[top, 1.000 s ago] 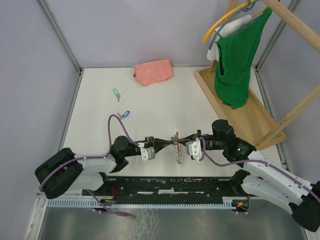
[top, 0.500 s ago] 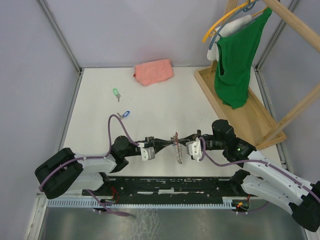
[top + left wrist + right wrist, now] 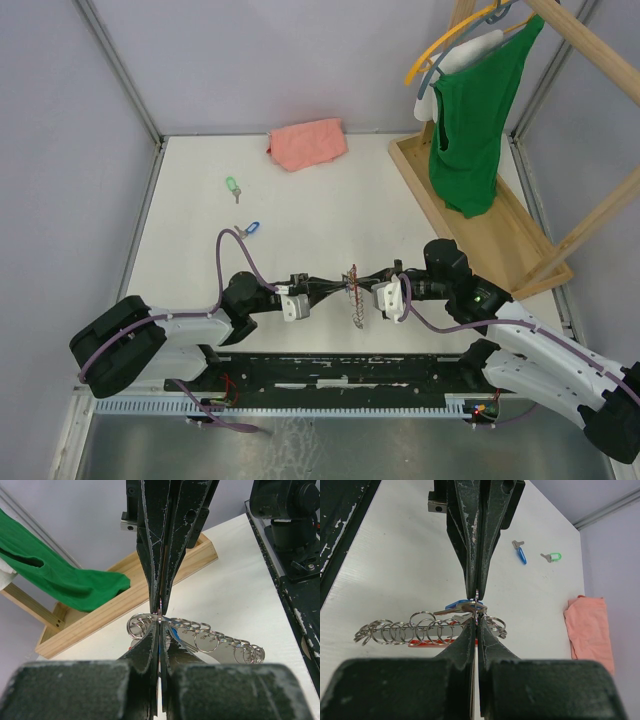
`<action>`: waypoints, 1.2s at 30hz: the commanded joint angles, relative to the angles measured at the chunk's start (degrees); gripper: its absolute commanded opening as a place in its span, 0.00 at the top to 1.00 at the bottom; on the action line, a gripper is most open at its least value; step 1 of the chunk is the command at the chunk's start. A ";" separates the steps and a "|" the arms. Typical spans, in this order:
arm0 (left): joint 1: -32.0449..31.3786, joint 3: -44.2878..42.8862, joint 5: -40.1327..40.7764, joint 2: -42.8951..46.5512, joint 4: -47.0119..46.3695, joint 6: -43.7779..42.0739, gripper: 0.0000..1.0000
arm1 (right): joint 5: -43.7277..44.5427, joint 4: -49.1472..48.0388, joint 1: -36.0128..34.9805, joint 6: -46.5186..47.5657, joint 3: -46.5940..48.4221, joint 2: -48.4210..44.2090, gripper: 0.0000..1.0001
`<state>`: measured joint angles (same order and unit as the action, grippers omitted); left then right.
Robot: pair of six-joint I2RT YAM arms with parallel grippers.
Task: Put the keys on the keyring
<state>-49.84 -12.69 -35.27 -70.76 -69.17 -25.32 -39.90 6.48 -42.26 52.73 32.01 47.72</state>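
Observation:
Both grippers meet tip to tip well above the table near its front edge. My left gripper (image 3: 343, 286) (image 3: 160, 625) and my right gripper (image 3: 359, 285) (image 3: 477, 622) are each shut on a thin upright keyring (image 3: 477, 602) pinched between them. It belongs to a chain of silver keyrings (image 3: 354, 302) (image 3: 210, 637) (image 3: 405, 630) lying over a red-edged strip. A blue-headed key (image 3: 456, 605) sits right at the pinched ring; whether it is threaded on cannot be told. Two loose keys lie far left: a blue one (image 3: 250, 228) (image 3: 520, 555) and a green one (image 3: 232, 186) (image 3: 553, 557).
A folded pink cloth (image 3: 307, 143) (image 3: 587, 630) lies at the back of the table. A wooden rack base (image 3: 480, 225) (image 3: 125, 600) stands at the right with a green garment (image 3: 475, 120) (image 3: 60, 577) hanging over it.

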 commanded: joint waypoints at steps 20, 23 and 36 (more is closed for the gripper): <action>0.34 -1.20 0.12 0.53 -2.49 -1.22 0.97 | -0.02 -3.66 0.16 -0.70 2.71 -0.70 0.99; 0.30 -1.20 0.29 0.62 -2.34 -1.31 0.97 | -0.24 -3.55 0.15 -0.79 2.81 -0.70 0.99; 0.29 -1.33 0.47 0.45 -2.29 -1.24 0.97 | -0.56 -3.54 0.10 -0.78 2.84 -0.70 0.99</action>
<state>-49.84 -12.69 -35.51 -70.76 -69.14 -25.32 -39.88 6.48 -42.26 52.69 32.01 47.75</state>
